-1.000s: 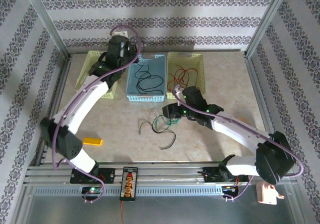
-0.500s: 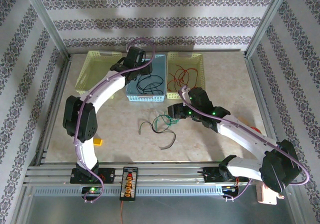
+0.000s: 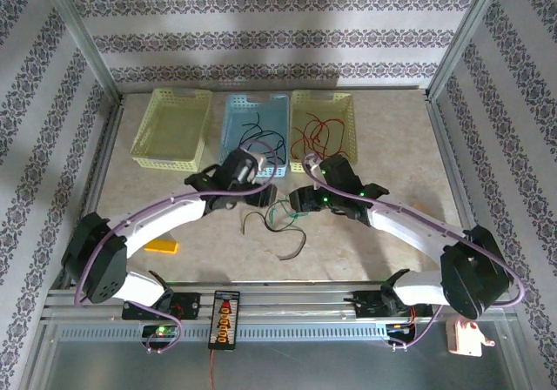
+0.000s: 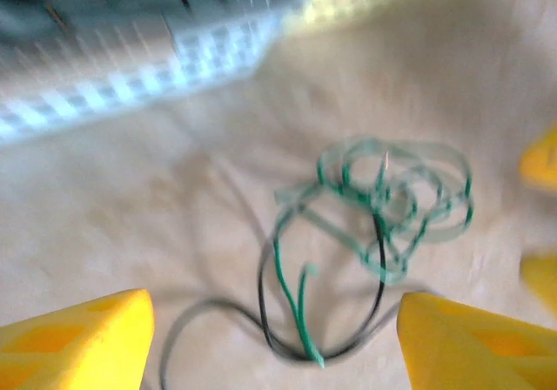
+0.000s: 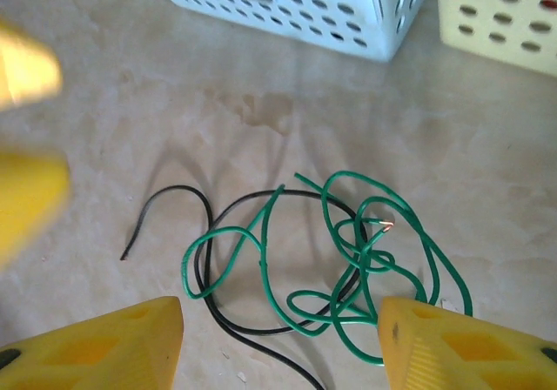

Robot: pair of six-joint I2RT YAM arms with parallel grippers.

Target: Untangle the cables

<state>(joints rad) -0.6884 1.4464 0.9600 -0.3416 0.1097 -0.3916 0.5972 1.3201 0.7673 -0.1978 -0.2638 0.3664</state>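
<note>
Within walls of striped, patterned wallpaper (image 3: 261, 42), over the beige marbled tabletop (image 3: 392, 146), the left pincer (image 4: 274, 320) has swung back from above the pale blue plastic basket (image 3: 257, 100) and its yellow fingers, shut a second ago, now stand spread and empty. I judge one strand is delivered and the next pick is beginning. The knot of thin green and black cables (image 5: 361, 251) lies just ahead of that pincer, and directly below the right pincer (image 5: 278, 307), which hovers parted, grasping nothing.
</note>
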